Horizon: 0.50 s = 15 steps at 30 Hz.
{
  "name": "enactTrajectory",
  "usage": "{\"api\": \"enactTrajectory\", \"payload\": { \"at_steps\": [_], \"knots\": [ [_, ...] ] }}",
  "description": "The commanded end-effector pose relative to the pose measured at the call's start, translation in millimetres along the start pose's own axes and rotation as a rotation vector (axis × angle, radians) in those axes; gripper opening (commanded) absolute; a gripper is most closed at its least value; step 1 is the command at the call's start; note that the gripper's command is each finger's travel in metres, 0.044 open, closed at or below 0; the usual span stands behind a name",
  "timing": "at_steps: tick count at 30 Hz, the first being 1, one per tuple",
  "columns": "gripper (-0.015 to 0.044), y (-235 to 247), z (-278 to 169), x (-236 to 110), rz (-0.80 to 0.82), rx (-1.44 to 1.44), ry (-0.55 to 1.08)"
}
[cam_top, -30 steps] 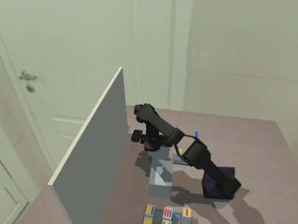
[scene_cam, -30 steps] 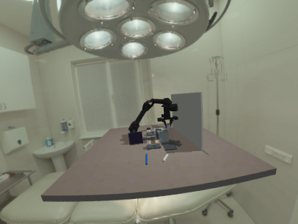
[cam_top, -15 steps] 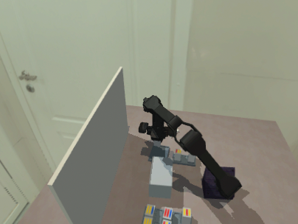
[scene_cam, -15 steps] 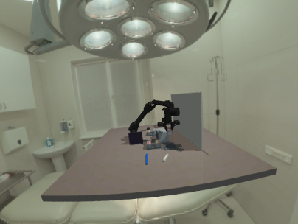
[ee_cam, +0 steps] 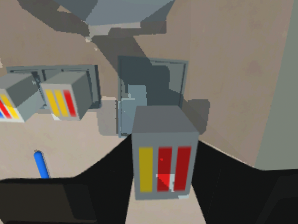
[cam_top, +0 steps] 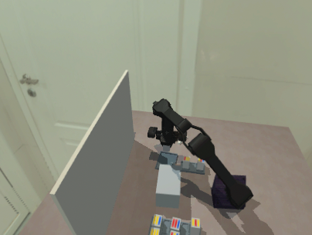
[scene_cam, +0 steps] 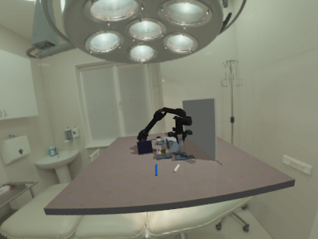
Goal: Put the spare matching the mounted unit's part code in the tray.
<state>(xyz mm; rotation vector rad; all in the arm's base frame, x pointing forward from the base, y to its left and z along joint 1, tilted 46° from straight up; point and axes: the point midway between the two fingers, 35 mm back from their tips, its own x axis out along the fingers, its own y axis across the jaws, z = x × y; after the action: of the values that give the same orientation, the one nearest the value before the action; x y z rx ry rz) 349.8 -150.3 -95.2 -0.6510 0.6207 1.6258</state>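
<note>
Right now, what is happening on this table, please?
A black arm holds a grey spare in its gripper, shut on it. The spare's face shows one yellow and two red stripes. It hangs above the tray, which lies flat on the table. Two other spares sit to the side.

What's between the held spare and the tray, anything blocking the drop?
Nothing visible blocks it. The gripper is shut on the yellow-red-red spare, which hangs over the near edge of the tray. The tray floor beyond it looks free in the wrist view. The other spares sit off to one side.
</note>
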Motion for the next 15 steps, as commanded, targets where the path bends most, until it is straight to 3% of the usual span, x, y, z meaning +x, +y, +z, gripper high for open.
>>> {"api": "enactTrajectory", "payload": {
  "at_steps": [1, 15],
  "knots": [
    [0.0000, 0.2, -1.9, 3.2, 0.002, -0.005, 0.004],
    [0.0000, -1.1, -2.5, 14.5, 0.001, -0.006, 0.004]
  ]
}}
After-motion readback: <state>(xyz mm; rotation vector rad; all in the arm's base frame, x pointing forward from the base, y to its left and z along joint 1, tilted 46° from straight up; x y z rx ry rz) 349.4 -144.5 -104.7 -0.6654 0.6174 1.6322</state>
